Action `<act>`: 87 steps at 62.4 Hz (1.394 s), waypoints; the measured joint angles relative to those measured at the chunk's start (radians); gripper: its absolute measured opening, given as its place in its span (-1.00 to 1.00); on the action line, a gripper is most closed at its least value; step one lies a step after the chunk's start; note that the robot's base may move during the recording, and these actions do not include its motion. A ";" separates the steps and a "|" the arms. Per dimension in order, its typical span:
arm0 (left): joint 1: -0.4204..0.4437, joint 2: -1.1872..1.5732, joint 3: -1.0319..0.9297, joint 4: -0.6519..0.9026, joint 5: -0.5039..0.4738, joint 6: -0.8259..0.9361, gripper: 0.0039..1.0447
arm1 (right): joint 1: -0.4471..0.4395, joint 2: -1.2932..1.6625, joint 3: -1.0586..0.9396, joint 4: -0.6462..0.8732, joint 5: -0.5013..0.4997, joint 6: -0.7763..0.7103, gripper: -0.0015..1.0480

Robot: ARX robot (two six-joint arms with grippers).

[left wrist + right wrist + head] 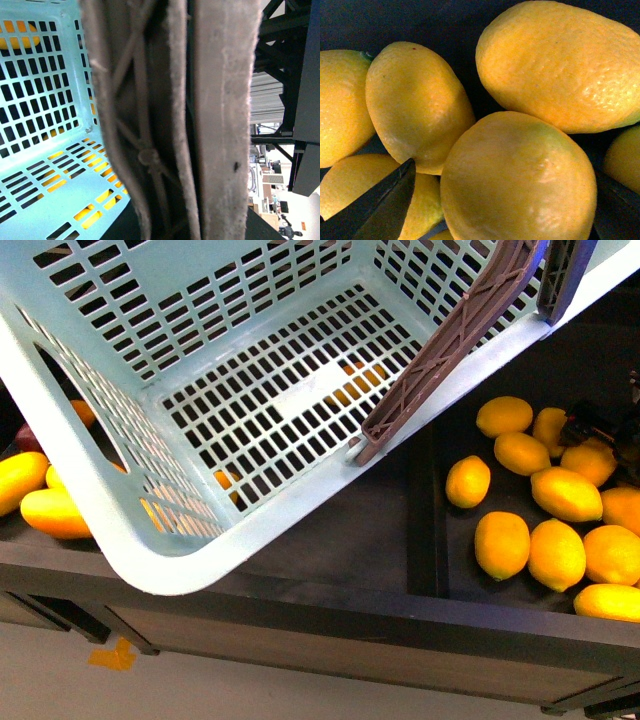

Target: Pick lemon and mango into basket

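Start at the basket (150, 560): note it tilted over the shelf (330, 550), near corner lowest, nothing yet inside. Look right of the basket, past the divider (425, 510), for the lemon heap (530, 545); toward its far side, find the right claw (502, 215), dark among the fruit in the front view. Read that claw as released: one finger (380, 205) on each side of the lemon (520, 180), straddling it without pressing, as far as the wrist view shows. Expect a light, firm fruit with dimpled, waxy skin; treat as slippery and apt to roll. Take hold across the short waist, never on the pointed ends, and close gently. Allow for neighbours (415, 105) crowding it, likely to shift on lifting. Left of the basket, look behind the rim for a dark red fruit, probably the mango (24, 437), mostly hidden; expect it heavier and softer-skinned, best gripped across the middle. Farthest off, note the handle (130, 100) filling the left wrist view; cannot tell whether the left claw is clenched on it, though the raised basket suggests so.
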 joint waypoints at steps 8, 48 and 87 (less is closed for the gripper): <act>0.000 0.000 0.000 0.000 0.000 0.000 -0.69 | 0.000 0.000 -0.003 -0.003 0.005 0.011 0.32; 0.000 0.000 0.000 0.000 0.000 0.000 -0.69 | -0.050 -0.357 -0.404 0.193 -0.155 0.002 0.26; 0.000 0.000 0.000 0.000 0.000 0.000 -0.69 | 0.115 -1.177 -0.723 0.265 -0.291 0.126 0.25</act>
